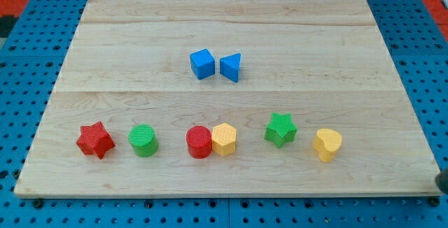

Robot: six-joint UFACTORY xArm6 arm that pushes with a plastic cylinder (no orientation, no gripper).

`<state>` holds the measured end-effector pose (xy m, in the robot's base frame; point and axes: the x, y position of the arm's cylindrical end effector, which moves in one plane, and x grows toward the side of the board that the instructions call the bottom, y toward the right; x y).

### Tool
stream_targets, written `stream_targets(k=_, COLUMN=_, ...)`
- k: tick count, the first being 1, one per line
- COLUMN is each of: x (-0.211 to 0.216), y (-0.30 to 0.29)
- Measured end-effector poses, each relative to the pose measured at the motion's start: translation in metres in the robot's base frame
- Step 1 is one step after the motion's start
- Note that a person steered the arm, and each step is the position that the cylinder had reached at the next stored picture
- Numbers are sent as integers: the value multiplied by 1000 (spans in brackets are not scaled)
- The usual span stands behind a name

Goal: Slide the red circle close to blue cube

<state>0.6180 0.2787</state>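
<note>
The red circle [199, 142] is a short cylinder near the view's bottom, a little left of centre, touching a yellow hexagon [224, 139] on its right. The blue cube [202, 64] sits above it in the board's upper middle, well apart from the red circle. A blue triangle [231, 68] lies just right of the cube. My tip shows partly at the right edge, near the bottom corner.
A red star [95, 140] and a green circle [143, 140] lie left of the red circle. A green star [281, 129] and a yellow heart [327, 144] lie to its right. The wooden board [231, 25] rests on a blue pegboard. My dark tip [442, 181] sits at the right edge.
</note>
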Motion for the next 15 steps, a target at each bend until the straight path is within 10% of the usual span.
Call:
stream_targets(k=2, x=0, y=-222)
stream_targets(k=4, x=-72, y=-317)
stream_targets(k=15, x=-178, y=-319)
